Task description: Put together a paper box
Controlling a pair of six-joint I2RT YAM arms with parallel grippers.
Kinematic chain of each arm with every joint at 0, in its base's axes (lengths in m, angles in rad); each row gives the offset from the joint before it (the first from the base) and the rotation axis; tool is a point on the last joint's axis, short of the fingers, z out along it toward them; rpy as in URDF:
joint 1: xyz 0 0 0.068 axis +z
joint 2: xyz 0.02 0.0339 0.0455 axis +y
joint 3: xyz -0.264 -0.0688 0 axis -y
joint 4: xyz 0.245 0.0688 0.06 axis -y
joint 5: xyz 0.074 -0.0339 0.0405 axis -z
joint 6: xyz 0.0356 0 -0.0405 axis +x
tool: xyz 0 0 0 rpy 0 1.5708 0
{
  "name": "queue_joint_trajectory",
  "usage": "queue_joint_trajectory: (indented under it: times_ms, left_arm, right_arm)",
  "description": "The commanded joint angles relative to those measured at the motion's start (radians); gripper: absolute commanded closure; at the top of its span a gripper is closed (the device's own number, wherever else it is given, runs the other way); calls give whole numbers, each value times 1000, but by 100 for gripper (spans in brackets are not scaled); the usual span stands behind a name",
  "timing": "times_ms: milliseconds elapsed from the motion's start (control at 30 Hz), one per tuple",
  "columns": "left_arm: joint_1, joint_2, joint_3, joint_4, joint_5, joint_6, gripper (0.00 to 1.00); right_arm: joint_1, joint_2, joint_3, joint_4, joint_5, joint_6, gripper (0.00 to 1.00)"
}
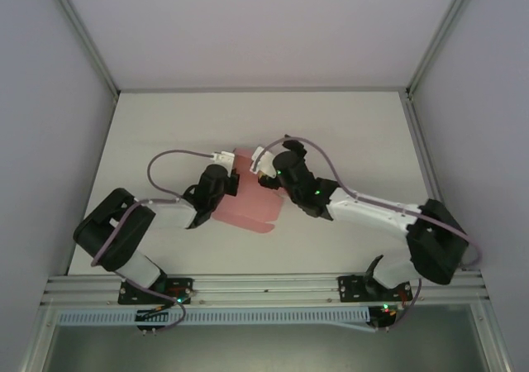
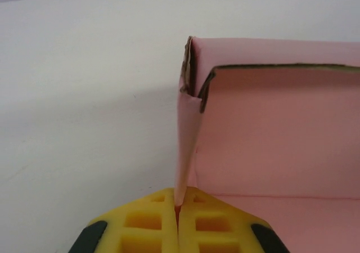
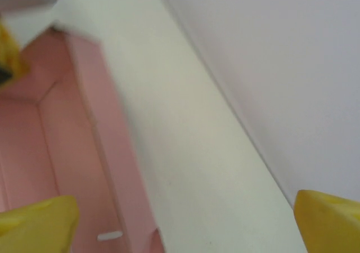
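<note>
Nearest, both arm bases sit on a metal rail (image 1: 264,288) at the tabletop's (image 1: 347,132) front edge, and the arms reach inward toward the middle. The box (image 1: 248,211) lies there on the tabletop, between the two grippers, partly folded: a flat pink floor with walls raised along its far and left sides.

The left gripper (image 1: 231,180) is at the box's left side. In its wrist view the left gripper (image 2: 178,208) is clenched, its yellow fingers (image 2: 140,225) pressed together on the bottom edge of a thin upright side panel of the box (image 2: 270,135). That panel rises to a corner where its raw brown cut edge meets the far wall and a small tab folds inward. The white tabletop (image 2: 84,95) runs off to the left.

The right gripper (image 1: 266,174) hovers at the box's far right corner. In its wrist view the right gripper (image 3: 180,225) is released, one yellow finger (image 3: 34,219) over the pink box (image 3: 34,140) and the other far to the right, above bare tabletop (image 3: 185,152).

Beyond stands the pale enclosure wall (image 1: 264,25).
</note>
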Motion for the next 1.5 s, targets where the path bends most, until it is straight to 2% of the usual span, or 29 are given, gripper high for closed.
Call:
queue_joint_trajectory:
  times_ms: [0, 100, 200, 300, 400, 500, 633, 800, 867, 1000, 1067, 1133, 1200, 1300, 1467]
  left_arm:
    - [5, -68, -18, 41, -40, -2, 100]
    - [6, -125, -15, -10, -53, -34, 100]
    - [5, -178, -19, -51, -51, -54, 100]
    - [5, -212, -18, -91, -51, -77, 100]
    - [5, -227, -22, -98, -36, -97, 100]
    - [0, -231, -23, -93, 1, -100, 100]
    - [-5, -229, -8, -124, 4, -110, 100]
    - [-13, -225, -7, -121, 26, -121, 100]
    - [-19, -217, -7, -115, 35, -125, 100]
    - [-29, -205, -13, -91, 41, -142, 100]
    - [-32, -197, -15, -83, 51, -150, 100]
    - [-38, -192, -15, -80, 53, -153, 100]
    - [-41, -194, -14, -81, 48, -159, 100]
    - [-41, -203, -15, -93, 9, -191, 100]
    - [-38, -223, -1, -148, -93, -231, 100]
  right_arm:
    - [-12, -104, 1, -9, 47, 234, 0]
    - [-60, -155, 38, -151, 131, 431, 0]
    - [-142, -171, 59, -299, 94, 570, 0]
    - [-181, -180, 29, -313, 71, 613, 0]
    - [-182, -175, -17, -233, -50, 578, 0]
    - [-185, -131, -44, -137, -93, 592, 0]
    - [-184, -54, -4, -116, -92, 614, 0]
    - [-181, 10, 13, -31, -185, 663, 0]
    - [-180, 26, 3, 26, -190, 719, 0]
    - [-179, 39, -34, 121, -114, 912, 0]
    - [-177, 34, -82, 224, -90, 1012, 0]
    - [-176, 34, -136, 356, -103, 1072, 0]
    - [-178, 36, -156, 392, -109, 1115, 0]
    - [-178, 21, -154, 335, -113, 1118, 0]
    - [-178, -71, -146, 55, -85, 1113, 0]
